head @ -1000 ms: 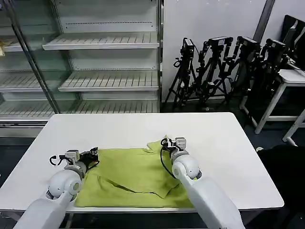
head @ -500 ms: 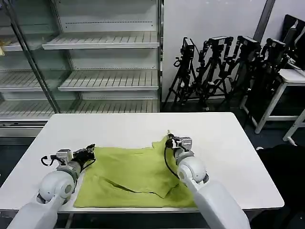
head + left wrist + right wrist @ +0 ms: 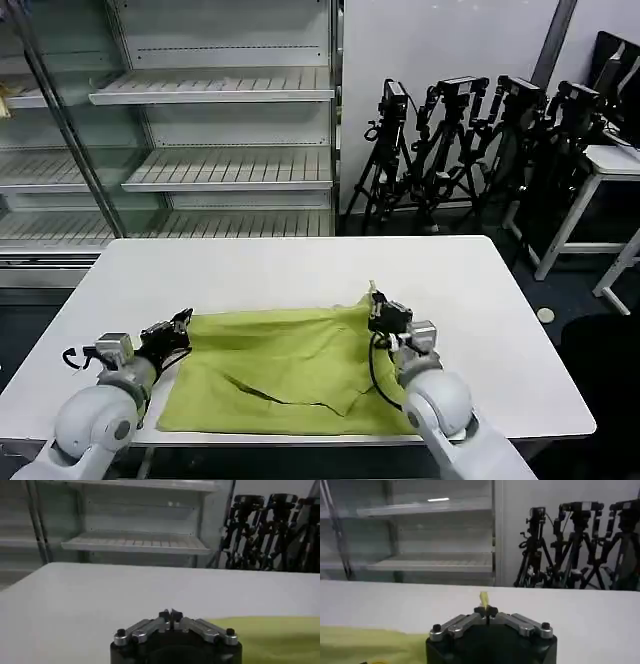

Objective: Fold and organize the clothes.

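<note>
A lime-green T-shirt (image 3: 290, 370), plain side up, lies spread on the near half of the white table (image 3: 280, 265), with a creased fold across its middle. My left gripper (image 3: 185, 322) is shut at the shirt's far left corner. In the left wrist view its fingertips (image 3: 171, 614) are pressed together, with the green cloth (image 3: 270, 635) beside them. My right gripper (image 3: 375, 300) is shut on the far right corner. A sliver of cloth (image 3: 483, 599) sticks up between its tips (image 3: 486, 611). The far edge runs nearly straight between the two grippers.
The far half of the table is bare white. Behind it on the left stands a glass-fronted shelf unit (image 3: 220, 90). A row of black tripods (image 3: 480, 150) lines the back wall, and another white table (image 3: 610, 160) stands at the right.
Both grippers have moved apart, the left one leftward and the right one rightward. The shirt's far edge has stretched wider and straighter between them.
</note>
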Robot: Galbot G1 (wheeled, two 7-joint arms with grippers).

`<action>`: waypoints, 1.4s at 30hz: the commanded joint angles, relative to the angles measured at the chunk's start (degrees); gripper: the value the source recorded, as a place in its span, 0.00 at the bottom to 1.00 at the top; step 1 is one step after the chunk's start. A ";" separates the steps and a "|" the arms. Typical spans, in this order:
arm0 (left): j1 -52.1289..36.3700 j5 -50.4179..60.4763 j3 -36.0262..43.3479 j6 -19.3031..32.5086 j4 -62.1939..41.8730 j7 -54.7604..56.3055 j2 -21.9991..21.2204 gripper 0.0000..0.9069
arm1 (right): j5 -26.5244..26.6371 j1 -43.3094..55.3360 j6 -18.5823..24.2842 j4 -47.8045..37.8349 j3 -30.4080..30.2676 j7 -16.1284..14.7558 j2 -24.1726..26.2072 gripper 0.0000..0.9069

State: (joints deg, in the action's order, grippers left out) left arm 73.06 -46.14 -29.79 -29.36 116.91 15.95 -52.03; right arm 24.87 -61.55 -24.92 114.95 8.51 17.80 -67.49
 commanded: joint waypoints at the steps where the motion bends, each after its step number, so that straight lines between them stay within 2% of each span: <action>1: 12.87 3.53 -4.92 0.68 8.06 -1.29 -0.17 0.02 | -4.93 -17.02 1.01 12.08 5.96 -1.81 1.53 0.00; 7: 14.89 5.93 -4.67 0.37 9.29 -1.13 -1.44 0.02 | -6.56 -23.30 1.05 13.18 7.10 -1.96 0.18 0.00; 19: 14.83 9.49 -3.50 -0.52 5.26 -1.24 -2.66 0.02 | -6.20 -25.22 -1.79 11.18 6.63 -0.26 -2.93 0.00; 20: 14.85 9.58 -3.50 -0.73 5.17 -1.51 -2.76 0.04 | -6.22 -25.20 -2.43 11.29 6.57 -0.21 -3.19 0.00; 21: 14.90 9.56 -3.50 -0.99 5.27 -1.65 -2.93 0.19 | -6.25 -25.18 -3.37 11.47 6.47 0.08 -3.34 0.03; 22: 15.06 9.41 -3.53 -1.08 5.50 -1.72 -3.09 0.93 | -6.31 -25.24 -4.19 11.65 6.45 0.11 -3.59 1.00; 23: 15.11 9.34 -3.61 -1.05 5.91 -1.85 -3.31 1.00 | -6.42 -25.44 -4.27 11.89 6.45 0.13 -3.69 1.00; 29: 16.30 8.74 -4.69 1.80 8.23 -1.26 -5.50 1.00 | -8.62 -28.35 -2.00 15.59 7.79 -0.92 -4.00 1.00; 35: 18.77 8.07 -4.50 6.19 9.82 1.46 -10.26 1.00 | -10.27 -32.66 -0.25 19.59 10.11 -1.57 -4.84 1.00; 42: 18.36 7.77 -0.79 7.47 8.13 2.89 -14.82 1.00 | -11.02 -36.03 0.81 21.28 11.53 -1.74 -6.12 1.00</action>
State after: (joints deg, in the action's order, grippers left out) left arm 90.46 -38.50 -33.43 -25.04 125.43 17.05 -60.65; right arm 15.11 -92.47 -25.07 132.86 18.28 16.28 -72.67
